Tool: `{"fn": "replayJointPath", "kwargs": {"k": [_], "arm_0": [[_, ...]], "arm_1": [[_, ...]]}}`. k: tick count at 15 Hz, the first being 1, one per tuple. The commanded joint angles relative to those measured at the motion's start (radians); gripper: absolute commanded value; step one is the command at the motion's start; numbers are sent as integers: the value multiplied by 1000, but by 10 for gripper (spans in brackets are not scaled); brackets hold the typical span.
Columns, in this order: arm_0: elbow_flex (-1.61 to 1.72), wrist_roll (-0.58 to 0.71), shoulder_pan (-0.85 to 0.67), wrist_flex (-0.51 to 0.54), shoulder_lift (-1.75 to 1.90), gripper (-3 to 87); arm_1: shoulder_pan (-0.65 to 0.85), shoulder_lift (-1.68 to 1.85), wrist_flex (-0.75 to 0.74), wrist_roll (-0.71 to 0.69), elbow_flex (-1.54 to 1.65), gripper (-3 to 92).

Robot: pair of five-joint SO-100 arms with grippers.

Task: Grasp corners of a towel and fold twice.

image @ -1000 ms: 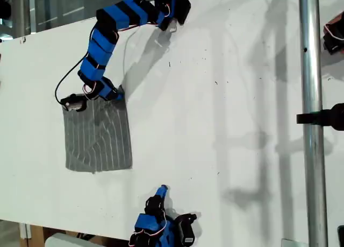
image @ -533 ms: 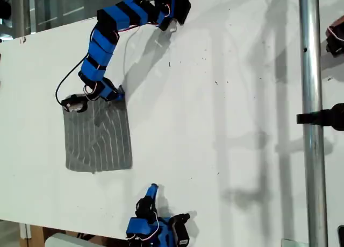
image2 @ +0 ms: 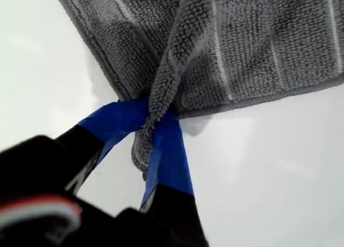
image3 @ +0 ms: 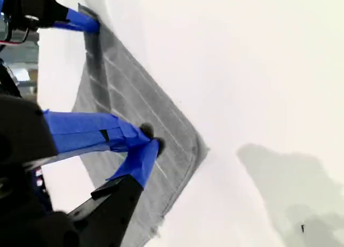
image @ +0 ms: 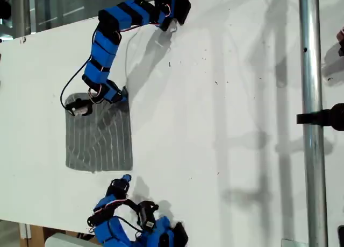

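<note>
On a white table (image: 215, 123), flat and bare apart from small dark specks, the towel (image: 99, 136) lies left of centre in the exterior view, grey with pale stripes. Behind the table's far edge is glass and dim room; a metal pole (image: 313, 123) stands upright at the exterior view's right, with a black clamp on it. My first gripper (image2: 156, 126) is clenched on a bunched fold at the towel's far edge, cloth pinched between its blue-taped fingers (image2: 169, 155). My second gripper (image3: 148, 142) hovers by the towel's near corner (image3: 196, 150), jaws nearly closed, nothing seen between them; cannot tell if they touch the cloth. Both arm bases are cut off at the exterior view's top and bottom edges.
</note>
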Motion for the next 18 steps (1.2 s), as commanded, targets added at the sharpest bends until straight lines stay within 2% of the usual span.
{"fn": "replayJointPath", "kwargs": {"k": [1, 3, 4, 7, 11, 16, 18], "arm_0": [[-365, 86, -86, 66, -350, 198], [-627, 169, -101, 172, -577, 272], [-726, 193, -114, 219, -657, 281], [-756, 224, -183, 225, -758, 277], [-707, 192, -268, 222, -825, 246], [-805, 153, -222, 229, -1012, 225], [-905, 144, -198, 284, -1103, 190]], "arm_1": [[-40, 92, -12, 20, 12, -2], [-61, 114, -18, 28, 38, -2], [-64, 129, -20, 29, 49, -2], [-64, 166, -17, 29, 58, -2], [-67, 184, -25, 29, 71, -2], [-71, 210, -31, 29, 71, -2], [-61, 222, -31, 29, 71, -2]]}}
